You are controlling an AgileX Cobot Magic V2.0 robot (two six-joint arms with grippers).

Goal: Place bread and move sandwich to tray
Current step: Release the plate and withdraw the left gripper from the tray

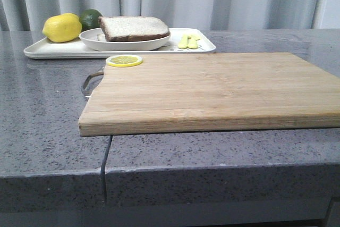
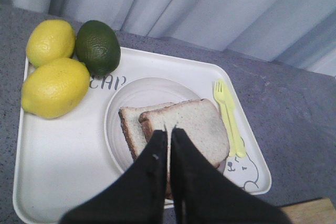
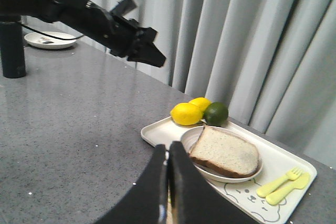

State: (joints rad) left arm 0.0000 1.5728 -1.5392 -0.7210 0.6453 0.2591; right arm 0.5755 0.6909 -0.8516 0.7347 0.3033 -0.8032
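You have the sandwich [image 2: 178, 129] in its white dish [image 2: 131, 98] on the tray [image 2: 63, 166], beside two lemons [image 2: 55, 86]. Your left gripper [image 2: 169, 132] and right gripper [image 3: 167, 150] are both closed, holding nothing. Your cutting board [image 1: 212, 91] carries one lemon slice [image 1: 124, 60].

My table [image 1: 48, 126] is speckled dark grey. The tray [image 2: 63, 182] is white with a bear line-drawing at its 5 o'clock corner. Pale, flecked bread [image 2: 191, 129] with brown crust lies in a white dish [image 2: 142, 90]. Two yellow lemons [image 2: 55, 87] and a dark green lime [image 2: 98, 47] sit at 10 o'clock. My tools are black: left [image 2: 169, 129], right [image 3: 167, 148].
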